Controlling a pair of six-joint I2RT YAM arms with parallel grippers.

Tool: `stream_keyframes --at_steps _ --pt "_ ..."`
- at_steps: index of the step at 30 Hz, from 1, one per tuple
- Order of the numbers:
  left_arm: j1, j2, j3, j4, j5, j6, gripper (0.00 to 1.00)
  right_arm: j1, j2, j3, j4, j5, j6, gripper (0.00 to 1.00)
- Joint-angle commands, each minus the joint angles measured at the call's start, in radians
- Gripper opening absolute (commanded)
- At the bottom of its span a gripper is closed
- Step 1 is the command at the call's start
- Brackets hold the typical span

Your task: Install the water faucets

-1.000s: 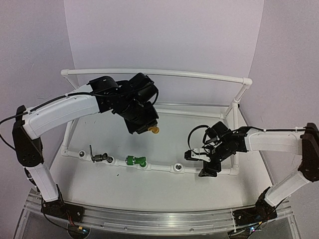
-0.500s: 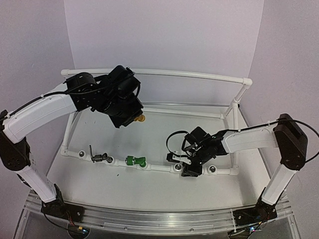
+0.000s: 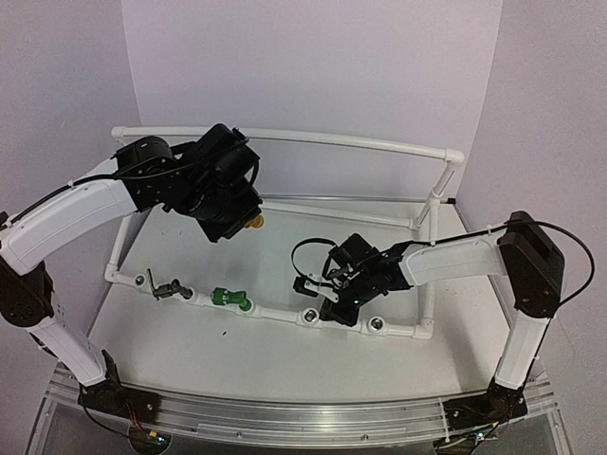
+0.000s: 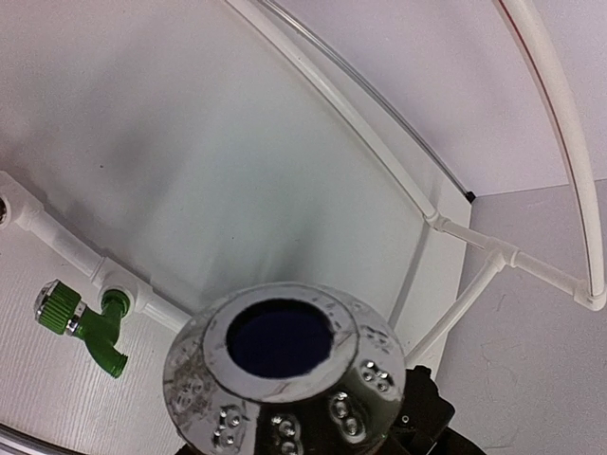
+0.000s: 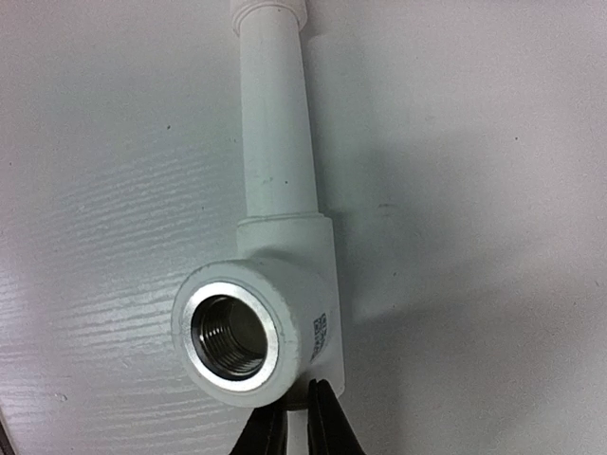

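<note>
We're watching right claw (image 5: 294, 431) snapping together by the empty socket (image 5: 234, 332) n shoving the frame (image 3: 285, 138) left, left claw (image 3: 241, 224) clamping brass faucet (image 3: 254, 224) for install.

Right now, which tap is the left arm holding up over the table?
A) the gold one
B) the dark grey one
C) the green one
A: the gold tap pokes out of the raised left gripper, while the green tap and the dark grey tap sit plugged into the white pipe frame.
</note>
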Motion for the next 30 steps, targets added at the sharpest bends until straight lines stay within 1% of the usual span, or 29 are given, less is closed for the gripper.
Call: stream_keyframes --at_steps 1,2,4,5,6,7,8,9,12,15,17,20,21,24,27,30 --pt "0.003 -0.03 -0.018 0.0 -0.022 -0.019 0.0 0.032 0.05 0.041 0.033 -0.063 0.066 0.12" --pt "0.003 -0.025 -0.02 0.001 -0.017 -0.02 0.0 0.033 0.047 0.045 0.033 -0.086 0.072 0.16" --pt "0.003 -0.003 -0.013 -0.008 0.0 -0.018 0.0 0.03 0.023 0.052 0.019 -0.12 0.08 0.28" --pt "0.003 0.012 -0.005 -0.019 0.011 -0.018 0.0 0.018 0.001 0.051 0.003 -0.135 0.08 0.36" --pt "0.003 0.028 0.004 -0.032 0.023 -0.019 0.0 -0.002 -0.027 0.048 -0.016 -0.149 0.075 0.47" --pt "0.004 0.044 0.012 -0.048 0.04 -0.026 0.0 -0.027 -0.065 0.037 -0.032 -0.16 0.068 0.62" --pt "0.002 0.057 0.013 -0.056 0.059 -0.034 0.0 -0.061 -0.104 0.023 -0.047 -0.167 0.059 0.72" --pt "0.002 0.067 0.007 -0.058 0.083 -0.042 0.0 -0.098 -0.146 0.004 -0.058 -0.163 0.042 0.75" --pt "-0.003 0.095 -0.007 -0.064 0.134 -0.069 0.0 -0.159 -0.271 -0.072 -0.097 -0.107 -0.02 0.8" --pt "-0.031 0.117 -0.007 -0.047 0.155 -0.075 0.0 -0.163 -0.377 -0.145 -0.135 -0.052 -0.07 0.85" --pt "-0.051 0.143 0.021 -0.055 0.164 -0.066 0.0 -0.163 -0.421 -0.176 -0.17 -0.02 -0.108 0.87" --pt "-0.076 0.206 0.069 -0.094 0.182 -0.071 0.0 -0.163 -0.429 -0.205 -0.238 0.009 -0.177 0.87" --pt "-0.084 0.22 0.065 -0.084 0.199 -0.079 0.0 -0.163 -0.425 -0.215 -0.251 0.012 -0.189 0.87" --pt "-0.11 0.239 0.009 -0.01 0.233 -0.118 0.0 -0.163 -0.416 -0.25 -0.263 0.026 -0.209 0.86" --pt "-0.141 0.226 -0.044 0.079 0.197 -0.159 0.0 -0.163 -0.419 -0.289 -0.261 0.032 -0.242 0.85" --pt "-0.158 0.237 -0.06 0.123 0.194 -0.191 0.0 -0.163 -0.443 -0.321 -0.261 0.027 -0.273 0.85"
